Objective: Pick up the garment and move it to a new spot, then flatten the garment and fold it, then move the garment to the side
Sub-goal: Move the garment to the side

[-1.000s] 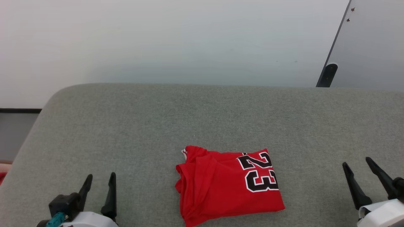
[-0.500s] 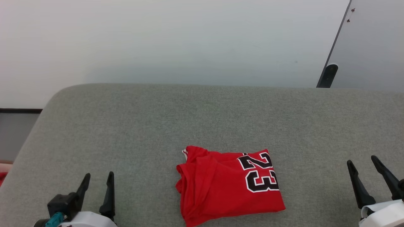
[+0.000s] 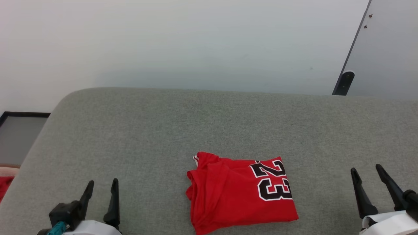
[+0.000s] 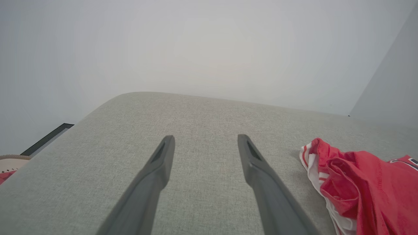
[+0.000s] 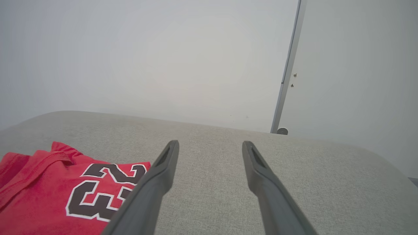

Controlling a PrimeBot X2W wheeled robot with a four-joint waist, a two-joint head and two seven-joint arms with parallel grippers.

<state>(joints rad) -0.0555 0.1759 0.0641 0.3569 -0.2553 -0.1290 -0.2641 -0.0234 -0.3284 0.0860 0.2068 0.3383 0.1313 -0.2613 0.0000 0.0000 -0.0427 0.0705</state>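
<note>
The garment (image 3: pixel 240 194) is a red shirt folded into a compact rectangle, its black white-outlined "23" facing up on its right half. It lies on the grey cushioned surface (image 3: pixel 209 130) near the front middle. Its folded left edge with red-white striped trim shows as the garment (image 4: pixel 356 186) in the left wrist view, and the numbered side as the garment (image 5: pixel 65 192) in the right wrist view. My left gripper (image 3: pixel 102 186) stands open at the lower left, well clear of the shirt. At the lower right my right gripper (image 3: pixel 365 173) is open too, holding nothing.
A pale wall rises behind the cushion. A grey door (image 3: pixel 385 49) with a dark doorstop (image 3: pixel 343 81) is at the back right. Off the cushion's left edge sit a dark-framed panel (image 3: pixel 23 130) and something red (image 3: pixel 5 184) on the floor.
The whole head view has shifted slightly, so the camera moved. The right gripper has edged a little left in that view. The garment lies as before.
</note>
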